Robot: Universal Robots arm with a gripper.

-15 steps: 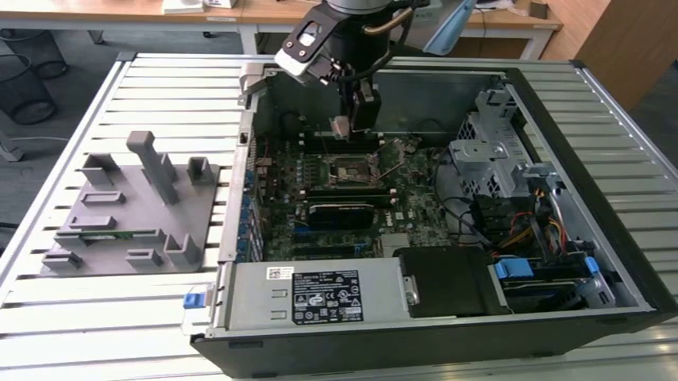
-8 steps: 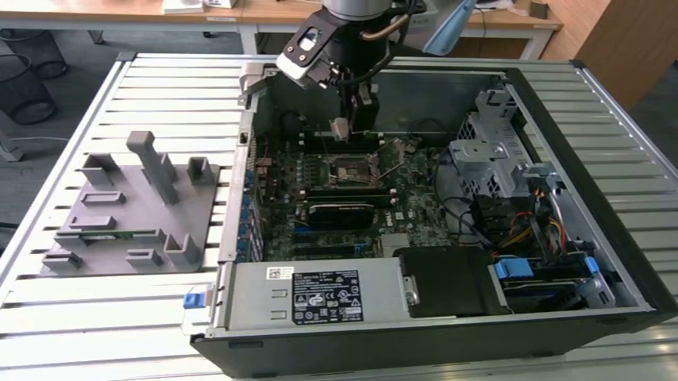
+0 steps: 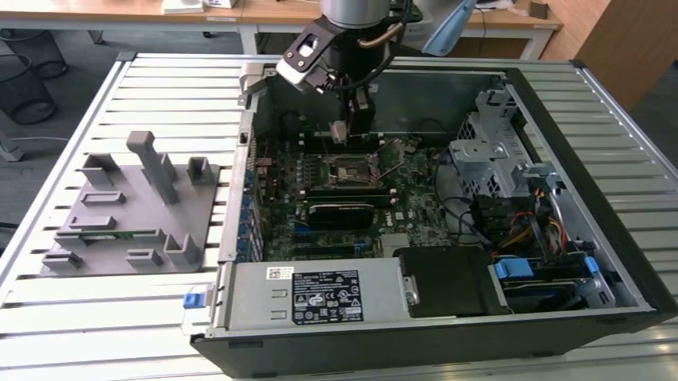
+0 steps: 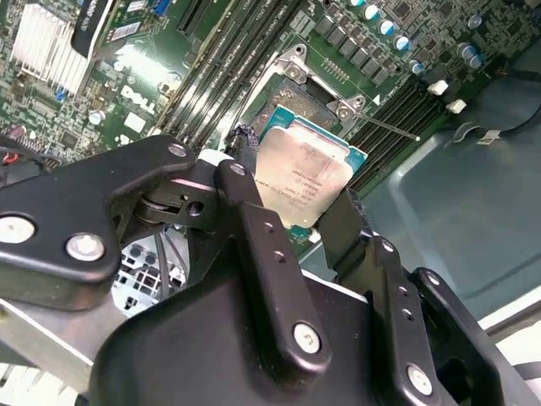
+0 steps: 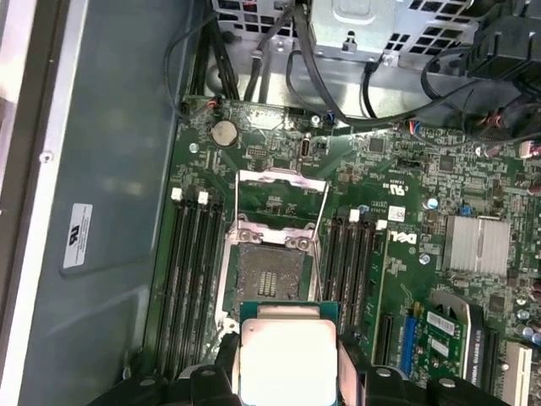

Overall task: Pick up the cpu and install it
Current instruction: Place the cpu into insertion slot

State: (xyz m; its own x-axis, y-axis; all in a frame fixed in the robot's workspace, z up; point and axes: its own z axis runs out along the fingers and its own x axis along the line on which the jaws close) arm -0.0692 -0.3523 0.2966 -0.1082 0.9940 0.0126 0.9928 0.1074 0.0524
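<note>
The cpu [image 4: 303, 179], a small square chip with a silvery top and green rim, sits between my black fingers [image 4: 254, 222], one on each side edge. My gripper [image 5: 286, 365] is shut on the cpu [image 5: 286, 359] and hangs above the motherboard, a short way from the open socket [image 5: 269, 277], whose metal frame is flipped up. In the exterior view my gripper [image 3: 341, 131] hovers inside the open computer case [image 3: 593, 119], above and just behind the socket [image 3: 350, 168].
Memory slots [image 5: 190, 279] flank the socket on both sides. Cables [image 5: 355, 110] and a metal drive cage [image 3: 487, 155] crowd the exterior view's right. A grey parts holder [image 3: 132, 206] rests on the slatted table at the exterior view's left. A power supply [image 3: 313, 295] fills the case's near corner.
</note>
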